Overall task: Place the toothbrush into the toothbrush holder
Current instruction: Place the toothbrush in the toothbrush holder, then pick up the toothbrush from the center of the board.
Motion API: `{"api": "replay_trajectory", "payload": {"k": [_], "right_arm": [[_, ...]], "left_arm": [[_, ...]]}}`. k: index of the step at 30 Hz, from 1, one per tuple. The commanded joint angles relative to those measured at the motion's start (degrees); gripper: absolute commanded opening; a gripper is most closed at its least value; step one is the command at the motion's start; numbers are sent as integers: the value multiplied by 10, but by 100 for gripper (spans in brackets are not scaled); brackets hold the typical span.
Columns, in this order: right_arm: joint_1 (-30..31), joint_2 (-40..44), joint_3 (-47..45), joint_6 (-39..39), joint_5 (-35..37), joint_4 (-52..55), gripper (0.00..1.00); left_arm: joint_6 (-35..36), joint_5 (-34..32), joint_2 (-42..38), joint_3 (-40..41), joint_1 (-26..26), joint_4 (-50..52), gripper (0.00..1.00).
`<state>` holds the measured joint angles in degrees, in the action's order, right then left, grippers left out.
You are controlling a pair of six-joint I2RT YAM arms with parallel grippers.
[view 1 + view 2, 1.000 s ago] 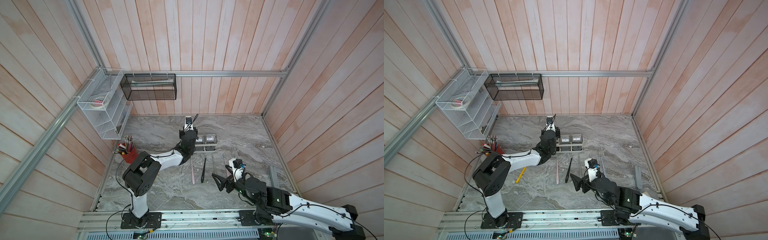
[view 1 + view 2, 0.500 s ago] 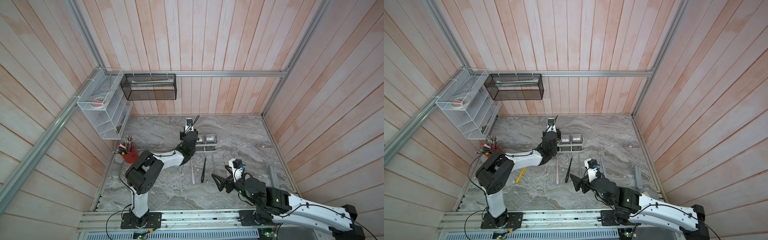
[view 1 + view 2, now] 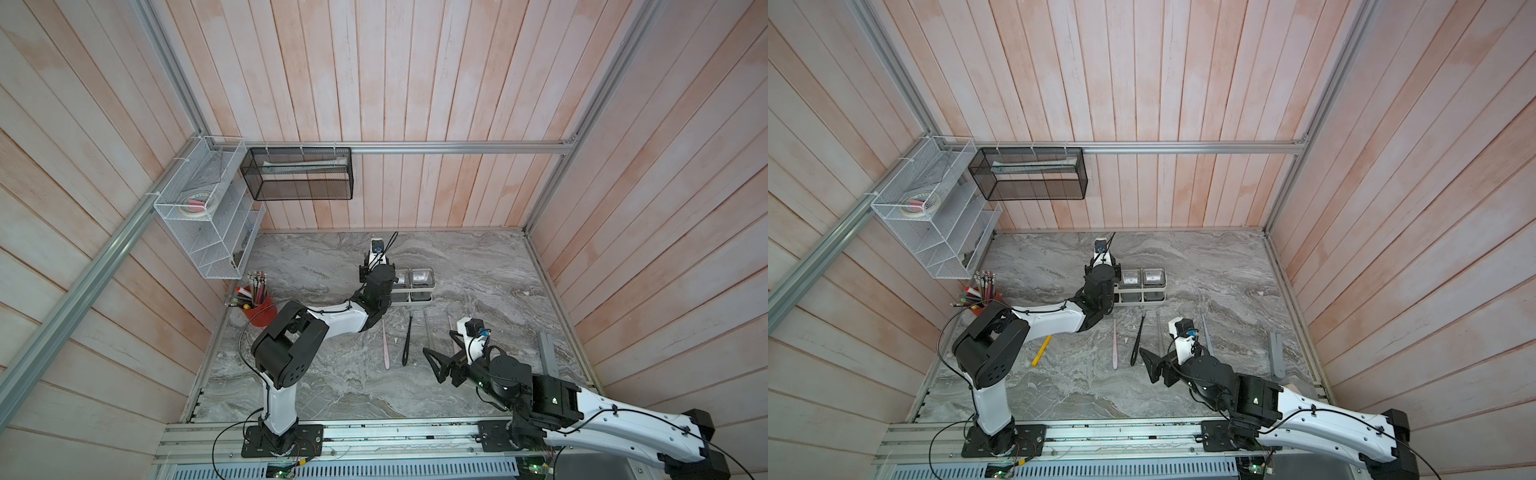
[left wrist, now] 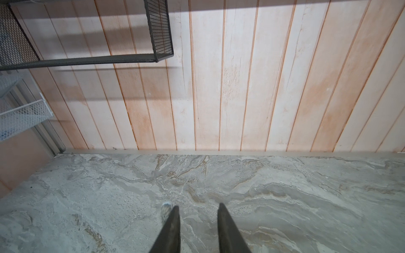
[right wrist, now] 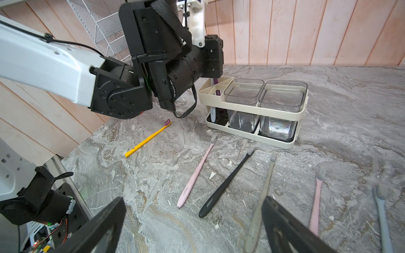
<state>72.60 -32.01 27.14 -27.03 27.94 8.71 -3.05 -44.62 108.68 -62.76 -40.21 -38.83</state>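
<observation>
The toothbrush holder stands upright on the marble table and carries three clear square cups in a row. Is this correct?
Not quite. The toothbrush holder carries two clear square cups in a row, not three. The right wrist view shows them beside a divided slot section. It does stand upright on the marble table.

Grey marbled tabletop (image 3: 478, 266). On it:
- cream toothbrush holder (image 5: 263, 110)
- red cup of pens (image 3: 261, 309)
- yellow toothbrush (image 5: 146, 139)
- pink toothbrush (image 5: 196, 173)
- black toothbrush (image 5: 228, 183)
- grey toothbrush (image 5: 264, 192)
- second pink toothbrush (image 5: 317, 192)
- blue-grey toothbrush (image 5: 380, 208)
- grey bar (image 3: 547, 353)
</observation>
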Motion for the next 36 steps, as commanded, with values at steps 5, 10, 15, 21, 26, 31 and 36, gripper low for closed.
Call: {"api": "replay_trajectory", "payload": {"k": [5, 10, 15, 21, 26, 31, 36], "right_arm": [[-3, 3, -9, -9, -6, -8, 98], [-3, 4, -9, -11, -8, -8, 98], [-3, 8, -6, -16, -8, -5, 98], [-3, 10, -3, -22, -11, -3, 98], [-3, 8, 3, -20, -5, -3, 98], [-10, -31, 34, -16, -13, 9, 98], [-39, -105, 77, -17, -58, 14, 98]], "left_arm": [[-5, -7, 13, 9, -2, -1, 31], [1, -3, 8, -1, -3, 0, 40], [19, 6, -8, -14, -4, 6, 53], [37, 24, -48, -35, -8, 31, 76], [47, 49, -94, -78, -14, 80, 80], [14, 35, -152, -128, -20, 216, 87], [-121, 22, -250, -97, -5, 406, 95]]}}
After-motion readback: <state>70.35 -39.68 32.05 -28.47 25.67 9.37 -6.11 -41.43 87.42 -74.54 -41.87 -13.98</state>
